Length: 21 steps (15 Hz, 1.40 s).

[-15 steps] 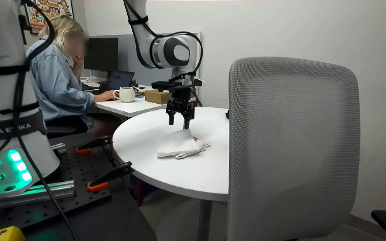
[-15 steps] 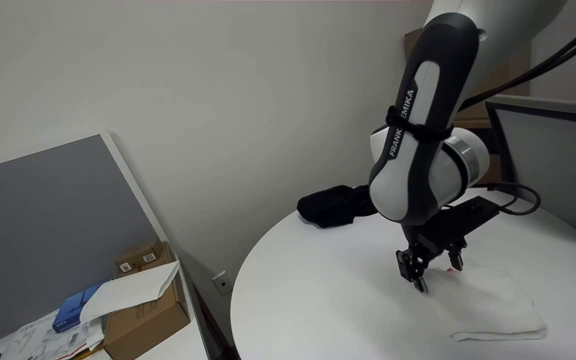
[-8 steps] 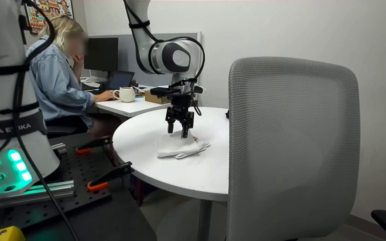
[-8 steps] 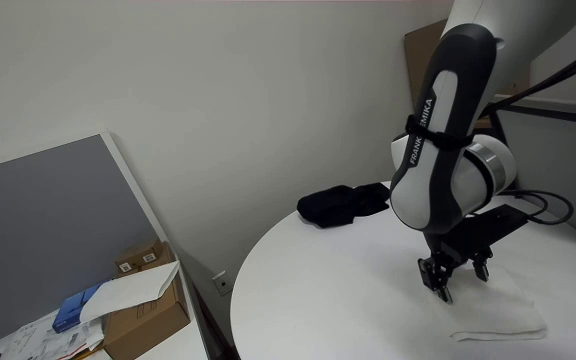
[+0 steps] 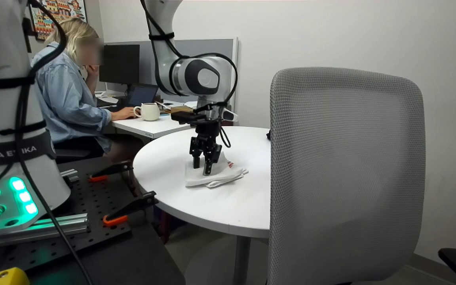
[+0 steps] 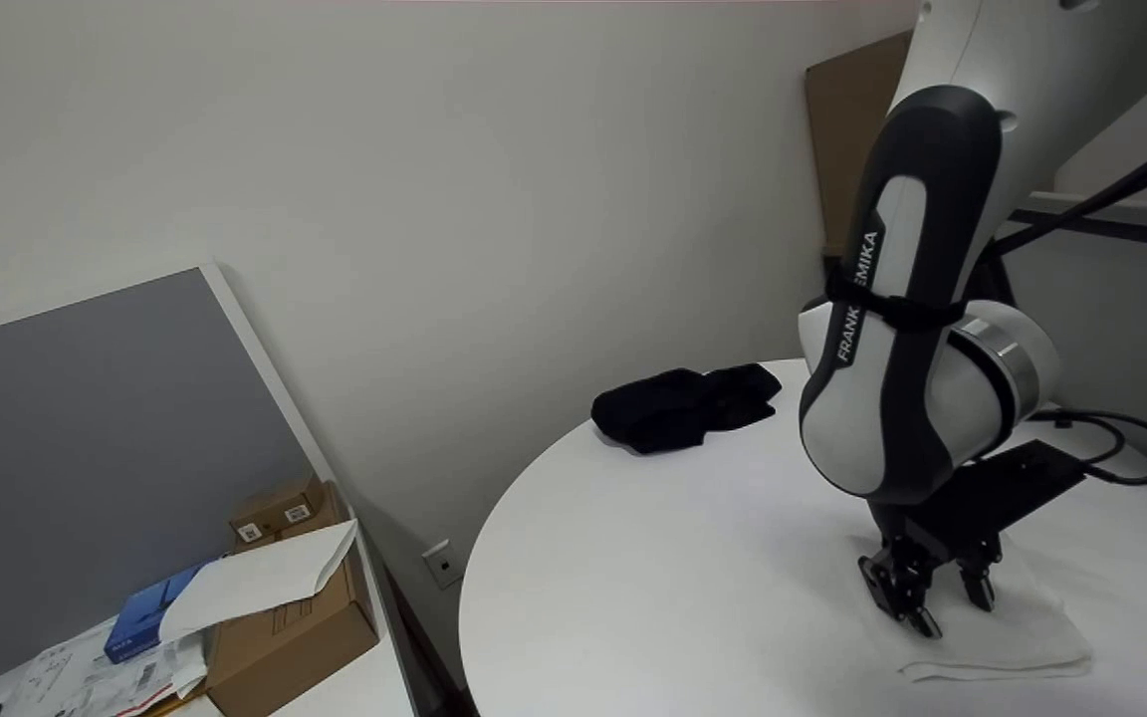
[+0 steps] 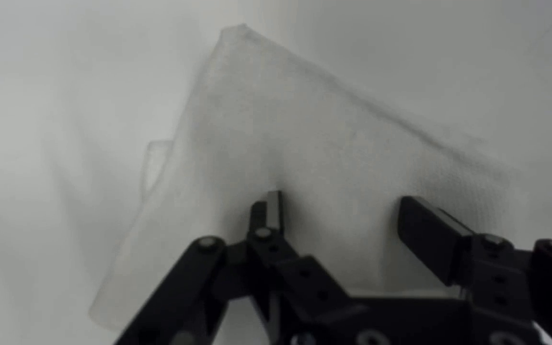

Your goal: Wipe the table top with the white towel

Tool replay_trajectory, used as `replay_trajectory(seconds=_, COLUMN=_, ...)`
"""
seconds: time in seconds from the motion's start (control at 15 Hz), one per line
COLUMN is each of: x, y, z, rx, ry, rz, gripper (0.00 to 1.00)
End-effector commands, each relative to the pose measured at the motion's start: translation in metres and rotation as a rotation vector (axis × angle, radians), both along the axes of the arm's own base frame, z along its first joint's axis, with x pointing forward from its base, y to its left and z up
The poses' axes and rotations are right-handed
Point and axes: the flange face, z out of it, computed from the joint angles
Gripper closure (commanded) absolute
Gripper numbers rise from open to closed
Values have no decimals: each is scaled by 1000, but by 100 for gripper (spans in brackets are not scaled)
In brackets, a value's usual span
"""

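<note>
The white towel lies folded on the round white table, with a small red mark near one edge. It also shows in an exterior view and fills the middle of the wrist view. My gripper points down at the towel in both exterior views. In the wrist view the fingers stand apart, with flat fabric between them. The fingertips are at or just above the towel; I cannot tell if they press on it.
A black cloth item lies at the table's edge by the wall. A grey mesh chair stands against the table. A person sits at a desk behind, with a white mug. Cardboard boxes stand on a side surface.
My gripper has come down to the towel, shifting right and down in the view with the black cloth. The gap between its fingers has narrowed. The towel lies in about the same place.
</note>
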Motion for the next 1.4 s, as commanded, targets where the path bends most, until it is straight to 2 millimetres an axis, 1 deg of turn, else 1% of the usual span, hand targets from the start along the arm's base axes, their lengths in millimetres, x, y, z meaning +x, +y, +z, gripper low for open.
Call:
replay_trajectory(seconds=0.0, x=-7, y=-2, z=-3, rx=-11, ry=-16, rz=0, gripper=69)
replay_trajectory(seconds=0.13, x=-7, y=-3, z=1, rx=-12, ry=-23, rz=-2, gripper=82)
replay_trajectory(seconds=0.2, x=-7, y=-3, z=4, rx=-12, ry=-26, rz=-3, gripper=91)
replay_trajectory(seconds=0.33, x=-6, y=0, z=10, rx=-7, ry=-33, rz=3, gripper=98)
replay_trajectory(seconds=0.47, x=-7, y=8, z=14, rx=7, ry=-33, rz=23, gripper=100)
replay_trajectory(seconds=0.53, x=-6, y=17, z=15, rx=19, ry=-30, rz=44, gripper=96)
replay_trajectory(seconds=0.6, x=-6, y=26, z=14, rx=26, ry=-28, rz=67, gripper=95)
replay_trajectory(seconds=0.73, x=-4, y=55, z=13, rx=51, ry=-25, rz=129, gripper=95)
replay_trajectory(seconds=0.93, x=-1, y=106, z=9, rx=87, ry=-22, rz=233, gripper=96)
replay_trajectory(seconds=1.07, x=2, y=130, z=1, rx=100, ry=-9, rz=281, gripper=96)
replay_trajectory(seconds=1.13, x=7, y=137, z=-7, rx=108, ry=4, rz=293, gripper=95)
replay_trajectory(seconds=1.2, x=14, y=140, z=-16, rx=101, ry=19, rz=297, gripper=95)
replay_trajectory(seconds=1.27, x=21, y=139, z=-23, rx=102, ry=35, rz=295, gripper=95)
replay_trajectory(seconds=1.33, x=31, y=133, z=-25, rx=90, ry=57, rz=282, gripper=96)
